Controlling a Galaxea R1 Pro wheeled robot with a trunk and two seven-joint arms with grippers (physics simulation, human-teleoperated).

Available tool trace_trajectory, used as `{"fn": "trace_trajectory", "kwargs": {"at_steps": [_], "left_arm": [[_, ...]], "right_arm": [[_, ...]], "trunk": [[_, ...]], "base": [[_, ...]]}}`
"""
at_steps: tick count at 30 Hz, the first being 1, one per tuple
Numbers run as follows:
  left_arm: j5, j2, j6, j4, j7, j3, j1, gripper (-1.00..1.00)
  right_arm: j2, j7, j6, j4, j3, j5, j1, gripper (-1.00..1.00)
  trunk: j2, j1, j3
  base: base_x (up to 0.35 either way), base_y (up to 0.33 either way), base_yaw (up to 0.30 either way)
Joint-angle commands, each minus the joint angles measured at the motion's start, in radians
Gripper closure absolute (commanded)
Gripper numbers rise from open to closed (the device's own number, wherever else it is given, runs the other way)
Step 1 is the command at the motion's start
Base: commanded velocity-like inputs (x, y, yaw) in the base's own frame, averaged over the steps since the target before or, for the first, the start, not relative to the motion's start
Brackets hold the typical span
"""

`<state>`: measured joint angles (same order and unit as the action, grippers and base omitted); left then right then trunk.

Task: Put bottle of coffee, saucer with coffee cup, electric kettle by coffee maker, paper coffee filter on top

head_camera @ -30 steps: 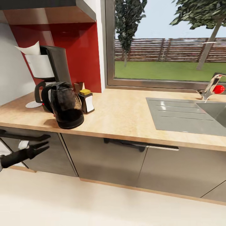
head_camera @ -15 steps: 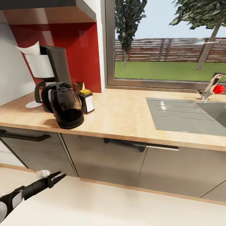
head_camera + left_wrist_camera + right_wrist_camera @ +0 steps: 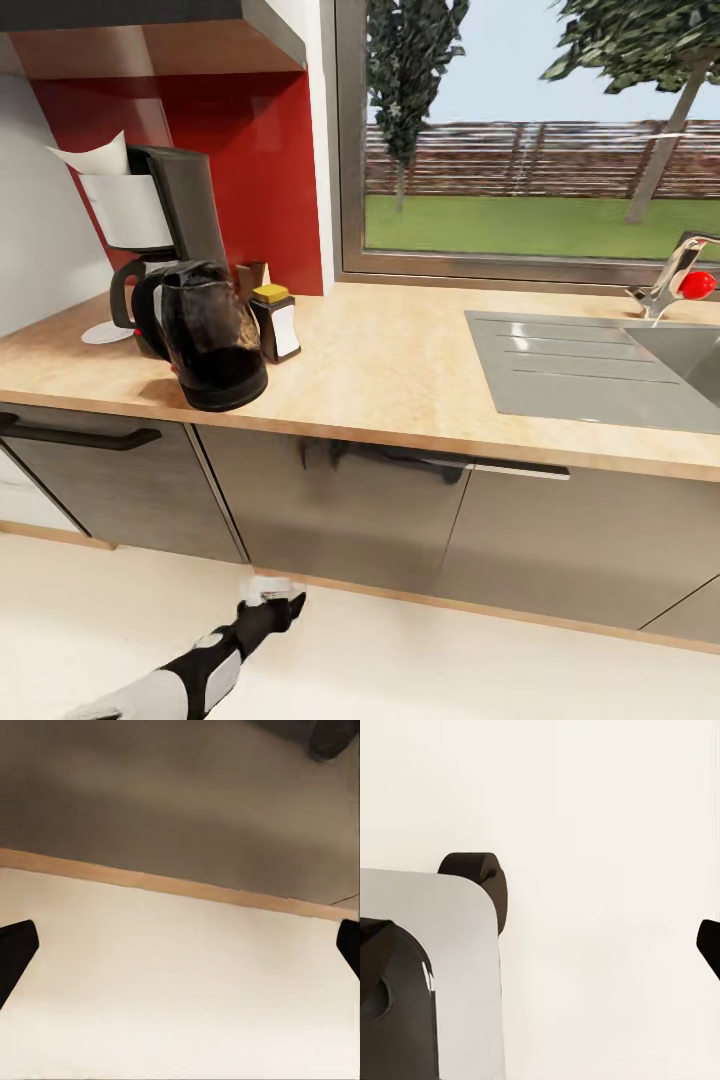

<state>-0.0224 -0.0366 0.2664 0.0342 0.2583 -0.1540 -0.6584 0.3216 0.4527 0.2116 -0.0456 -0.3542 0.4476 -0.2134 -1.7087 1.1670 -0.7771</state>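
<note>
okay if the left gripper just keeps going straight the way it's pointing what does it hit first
Probably the grey cabinet front under the countertop. The left gripper hangs low above the floor, open, aimed at the cabinet's base; depth is unclear, so it might graze the wooden plinth strip first.

Steel sink [image 3: 600, 375] with tap [image 3: 672, 275] beneath a garden window [image 3: 530, 140].

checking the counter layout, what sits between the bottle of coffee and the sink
Nothing. In the head view the countertop is bare wood from the bottle of coffee, beside the electric kettle, across to the sink with its drainboard.
</note>
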Motion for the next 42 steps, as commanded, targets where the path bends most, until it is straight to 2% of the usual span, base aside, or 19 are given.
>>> {"fn": "trace_trajectory", "kwargs": {"at_steps": [1,4,7,10,12,14,20,22,23,25,26,29,31,33,37,39,40,41,42], "left_arm": [[0.0,-0.06,0.007,-0.001,-0.165,0.09,0.001,-1.0],[0.001,-0.099,0.013,-0.003,-0.305,0.17,0.003,-1.0],[0.002,-0.121,0.018,-0.002,-0.353,0.206,0.003,-1.0],[0.002,-0.138,0.022,-0.001,-0.341,0.227,0.003,-1.0],[0.002,-0.138,0.023,0.0,-0.223,0.237,0.003,-1.0],[0.002,-0.138,0.023,0.006,-0.136,0.239,0.003,-1.0],[0.002,-0.138,0.022,0.028,-0.049,0.253,0.003,-1.0],[0.002,-0.138,0.023,0.031,0.003,0.285,0.003,-1.0],[0.002,-0.138,0.023,0.043,0.115,0.334,0.003,-1.0],[0.002,-0.138,0.022,0.064,0.23,0.379,0.003,-1.0],[0.004,-0.138,0.018,0.132,0.358,0.418,0.003,-1.0],[0.005,-0.138,0.014,0.194,0.438,0.446,0.003,-1.0],[0.005,-0.138,0.011,0.237,0.475,0.464,0.003,-1.0],[0.006,-0.138,-0.006,0.276,0.484,0.469,0.004,-1.0],[0.006,-0.138,-0.113,0.425,0.492,0.484,0.045,-1.0],[0.007,-0.138,-0.269,0.709,0.496,0.55,0.159,-1.0],[0.006,-0.138,-0.385,0.874,0.494,0.585,0.242,-1.0],[0.006,-0.138,-0.444,0.944,0.493,0.598,0.282,-1.0],[0.006,-0.127,-0.546,1.045,0.491,0.617,0.348,-1.0]], "right_arm": [[-0.001,0.003,0.006,-0.004,-0.008,0.01,-0.002,-1.0],[-0.001,0.001,0.006,-0.004,-0.008,0.01,-0.001,-1.0],[-0.001,0.0,0.006,-0.004,-0.008,0.01,-0.002,-1.0],[-0.001,0.0,0.006,-0.004,-0.008,0.01,-0.002,-1.0],[-0.001,0.0,0.006,-0.004,-0.008,0.01,-0.002,-1.0],[-0.001,0.0,0.006,-0.004,-0.008,0.01,-0.001,-1.0],[-0.001,0.0,0.006,-0.004,-0.008,0.01,-0.002,-1.0],[-0.001,0.0,0.006,-0.004,-0.008,0.01,-0.002,-1.0],[-0.001,0.0,0.006,-0.004,-0.008,0.01,-0.002,-1.0],[-0.001,0.0,0.006,-0.004,-0.008,0.01,-0.002,-1.0],[-0.001,0.0,0.006,-0.004,-0.008,0.01,-0.002,-1.0],[-0.001,0.0,0.006,-0.004,-0.008,0.01,-0.002,-1.0],[-0.001,0.0,0.006,-0.004,-0.008,0.01,-0.002,-1.0],[-0.001,0.0,0.006,-0.004,-0.008,0.01,-0.002,-1.0],[-0.001,0.0,0.006,-0.004,-0.008,0.01,-0.002,-1.0],[-0.001,0.0,0.006,-0.004,-0.008,0.01,-0.001,-1.0],[-0.001,0.0,0.006,-0.004,-0.008,0.01,-0.001,-1.0],[-0.001,0.0,0.006,-0.004,-0.008,0.01,-0.001,-1.0],[-0.001,0.0,0.006,-0.004,-0.008,0.01,-0.001,-1.0]], "trunk": [[0.0,0.0,-0.001],[0.0,0.0,-0.001],[0.0,0.0,-0.001],[0.0,0.0,-0.001],[0.0,0.0,-0.001],[0.0,0.0,-0.001],[0.0,0.0,-0.001],[0.0,0.0,-0.001],[0.0,0.0,-0.001],[0.0,0.0,-0.001],[0.0,0.0,-0.001],[0.0,0.0,-0.001],[0.0,0.0,-0.001],[0.0,0.0,-0.001],[0.0,0.0,-0.001],[0.0,0.0,-0.001],[0.0,0.0,-0.001],[0.0,0.0,-0.001],[0.0,0.0,-0.001]], "base": [[0.0,0.0,0.0],[0.0,0.0,0.0],[0.0,0.0,0.0],[0.0,0.0,0.0],[0.0,0.0,0.0],[0.0,0.0,0.0],[0.0,0.0,0.0],[0.0,0.0,0.0],[0.0,0.0,0.0],[0.0,0.0,0.0],[0.0,0.0,0.0],[0.0,0.0,0.0],[0.0,0.0,0.0],[0.0,0.0,0.0],[0.0,0.0,0.0],[0.0,0.0,0.0],[0.0,0.0,0.0],[0.0,0.0,0.0],[0.0,0.0,0.0]]}}
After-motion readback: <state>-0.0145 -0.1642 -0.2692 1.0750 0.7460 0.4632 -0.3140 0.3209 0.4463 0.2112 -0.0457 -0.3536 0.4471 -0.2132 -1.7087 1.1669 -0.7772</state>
